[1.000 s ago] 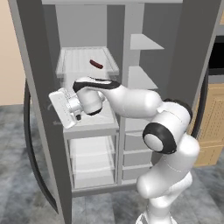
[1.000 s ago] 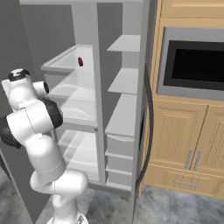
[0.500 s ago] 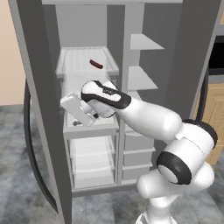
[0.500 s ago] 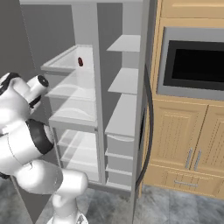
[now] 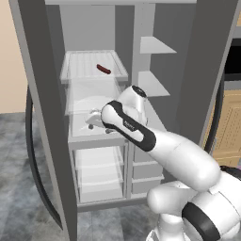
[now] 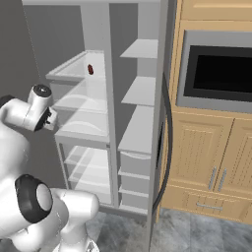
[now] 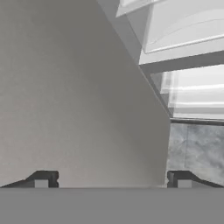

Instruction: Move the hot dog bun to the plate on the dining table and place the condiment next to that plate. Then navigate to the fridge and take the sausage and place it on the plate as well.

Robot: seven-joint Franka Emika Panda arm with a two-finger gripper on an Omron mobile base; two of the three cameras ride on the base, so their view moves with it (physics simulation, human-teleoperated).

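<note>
While the fridge [image 5: 42, 94] stands open, the hand [image 7: 111, 179], fingers spread apart and holding nothing, points at the grey inner wall beside the pale shelves; the sausage [image 5: 103, 69] lies on the upper left shelf [image 5: 84, 75], well above.

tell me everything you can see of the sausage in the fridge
The sausage is a small, short, dark reddish-brown cylinder with a smooth look. It lies flat on its side, angled across the pale grey top shelf in the left section of the open fridge, alone there. Only the shelf touches it; nothing grips it.
</note>
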